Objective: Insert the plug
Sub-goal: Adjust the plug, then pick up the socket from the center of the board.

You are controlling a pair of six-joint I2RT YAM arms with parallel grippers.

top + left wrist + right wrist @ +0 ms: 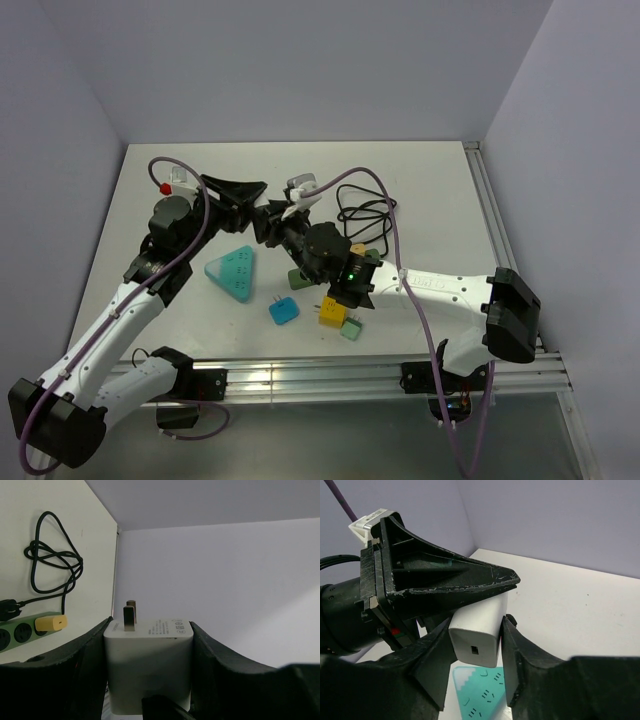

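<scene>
Nothing is inserted yet: the plug point(148, 670) hangs above the desk point(420, 180), prongs bare, clear of the green strip point(20, 632). Your left tool point(150, 626) clamps its sides, about half spread. Your right tool point(476, 625) pinches its other end, fingers against both sides.

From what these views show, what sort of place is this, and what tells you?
Probably a robotics lab bench: left arm and right arm on an aluminium rail, a walled white table, a teal power strip, a white charger.
</scene>
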